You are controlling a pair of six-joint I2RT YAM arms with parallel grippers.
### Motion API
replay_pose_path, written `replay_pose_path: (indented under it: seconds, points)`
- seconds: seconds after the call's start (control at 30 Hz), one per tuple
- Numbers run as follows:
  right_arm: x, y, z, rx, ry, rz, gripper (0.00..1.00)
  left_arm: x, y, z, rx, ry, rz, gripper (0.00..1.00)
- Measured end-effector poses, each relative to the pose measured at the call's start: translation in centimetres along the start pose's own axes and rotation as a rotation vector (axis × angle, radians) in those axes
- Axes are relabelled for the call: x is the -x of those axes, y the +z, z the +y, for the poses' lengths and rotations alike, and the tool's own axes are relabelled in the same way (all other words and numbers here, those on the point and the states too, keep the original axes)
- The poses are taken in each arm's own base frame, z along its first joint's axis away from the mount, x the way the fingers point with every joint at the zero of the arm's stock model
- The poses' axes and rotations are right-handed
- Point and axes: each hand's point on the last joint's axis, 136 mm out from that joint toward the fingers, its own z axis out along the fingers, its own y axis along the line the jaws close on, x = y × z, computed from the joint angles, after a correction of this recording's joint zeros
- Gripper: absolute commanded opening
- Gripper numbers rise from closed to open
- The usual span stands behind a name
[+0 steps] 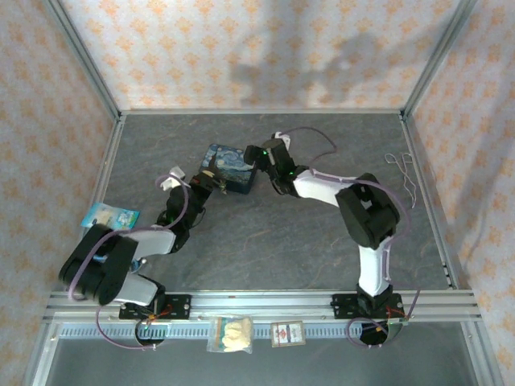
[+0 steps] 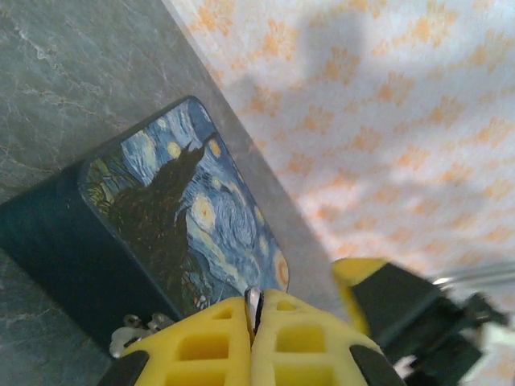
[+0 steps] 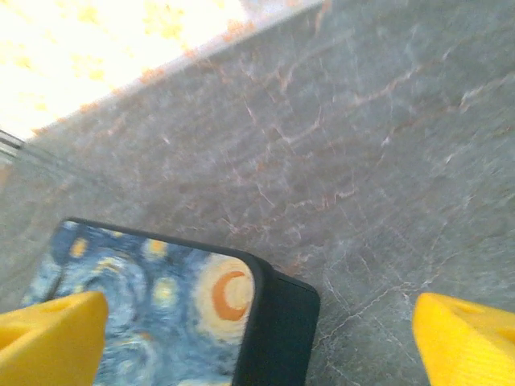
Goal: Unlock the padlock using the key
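Note:
My left gripper is shut on the key, a thin silver blade whose tip pokes out between the yellow fingers. Just beyond it lies the dark blue starry-night box. Small silver metal parts sit low on the box's dark side wall. They look like the padlock, mostly hidden behind my left finger. My right gripper hangs open and wide over the box's corner, its yellow fingertips far apart. In the top view the left gripper and right gripper flank the box.
Bent wire loops lie at the right side of the table. A light blue packet sits at the left edge. Two small bags rest on the front rail. Patterned walls close the back and sides.

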Motion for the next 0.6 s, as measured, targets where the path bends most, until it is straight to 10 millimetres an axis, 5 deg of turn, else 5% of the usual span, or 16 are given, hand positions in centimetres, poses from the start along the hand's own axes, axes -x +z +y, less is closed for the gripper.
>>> replay_pose_path:
  seconds: [0.2,0.43,0.6]
  points:
    - [1.8,-4.3,-0.7,-0.029,-0.110,-0.047,1.00,-1.6,-2.2,0.3,0.114,0.197,0.143,0.00]
    - [-1.1,-6.4,-6.6,-0.219,-0.224,0.001,1.00,-5.4,-4.7,2.7,0.237,0.354,0.320,0.00]
    - [-0.8,-7.3,-8.9,-0.319,-0.267,-0.023,1.00,-9.2,-5.2,5.7,0.320,0.421,0.455,0.00]
